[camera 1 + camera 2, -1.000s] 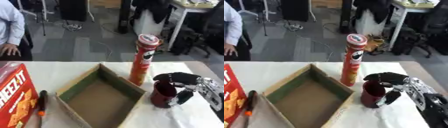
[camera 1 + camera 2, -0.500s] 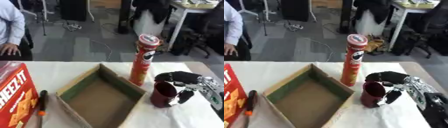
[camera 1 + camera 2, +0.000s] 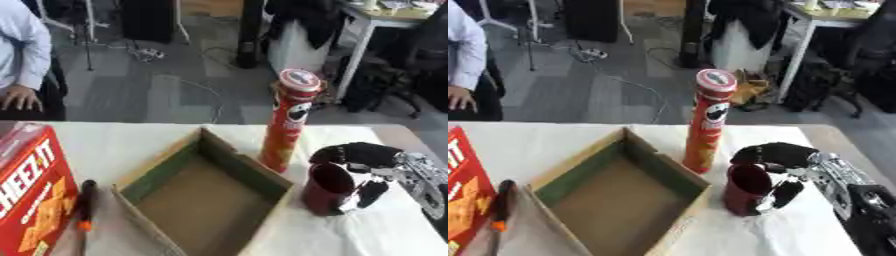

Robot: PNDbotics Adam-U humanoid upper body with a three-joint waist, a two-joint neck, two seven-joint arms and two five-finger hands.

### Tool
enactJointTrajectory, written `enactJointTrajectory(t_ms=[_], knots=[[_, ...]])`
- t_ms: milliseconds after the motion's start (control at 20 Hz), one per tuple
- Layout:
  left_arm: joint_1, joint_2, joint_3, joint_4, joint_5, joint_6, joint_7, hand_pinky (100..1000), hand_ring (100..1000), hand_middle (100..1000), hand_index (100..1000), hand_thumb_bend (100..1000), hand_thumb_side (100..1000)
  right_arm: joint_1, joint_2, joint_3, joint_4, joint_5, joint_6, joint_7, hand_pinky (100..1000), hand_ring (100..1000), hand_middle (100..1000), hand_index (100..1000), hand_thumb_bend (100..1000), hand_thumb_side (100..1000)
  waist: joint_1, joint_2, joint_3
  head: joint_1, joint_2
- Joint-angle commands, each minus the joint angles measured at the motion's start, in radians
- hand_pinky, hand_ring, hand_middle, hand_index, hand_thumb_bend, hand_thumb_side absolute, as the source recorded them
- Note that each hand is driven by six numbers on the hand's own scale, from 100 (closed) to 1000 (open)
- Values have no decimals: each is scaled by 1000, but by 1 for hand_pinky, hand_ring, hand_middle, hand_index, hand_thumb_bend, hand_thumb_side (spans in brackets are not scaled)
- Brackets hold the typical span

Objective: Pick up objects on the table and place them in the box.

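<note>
The right hand (image 3: 794, 165) curls its fingers (image 3: 765, 152) over the far rim of a dark red cylindrical cup (image 3: 328, 189), thumb on its right side, closing on it. The cup stands on the bench (image 3: 140, 142), right of the open cardboard box (image 3: 204, 200), near a tall red crisp tube (image 3: 287, 121).

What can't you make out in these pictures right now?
- Left hand: in neither view.
- Cracker box: cut off by the left edge in both views.
- Dark red cup: its far side is hidden by the right hand curled round it.
- Black and orange tool: too blurred to identify.
</note>
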Motion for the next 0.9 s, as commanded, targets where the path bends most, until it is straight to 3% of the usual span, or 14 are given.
enactJointTrajectory(t_ms=[50,150,550,900], knots=[[-17,9,9,-15,-3,0,5,973,888,786,758,100,996,-1,-38,0,7,29,2,8,583,792,853,859,588,611,2,-17,1,-3,-12],[-17,9,9,-15,-4,0,5,973,888,786,758,100,996,0,-39,0,8,30,1,8,581,791,848,857,584,609,2,-17,2,-3,-12],[-15,8,12,-15,-7,4,10,974,888,785,757,100,997,2,-40,2,2,32,-2,12,537,635,745,784,497,592,0,-19,-1,-3,-10],[-15,8,12,-15,-9,6,13,974,887,784,757,100,998,-3,-41,7,-9,12,-9,25,523,580,707,751,466,598,-3,-23,-4,-1,-8]])
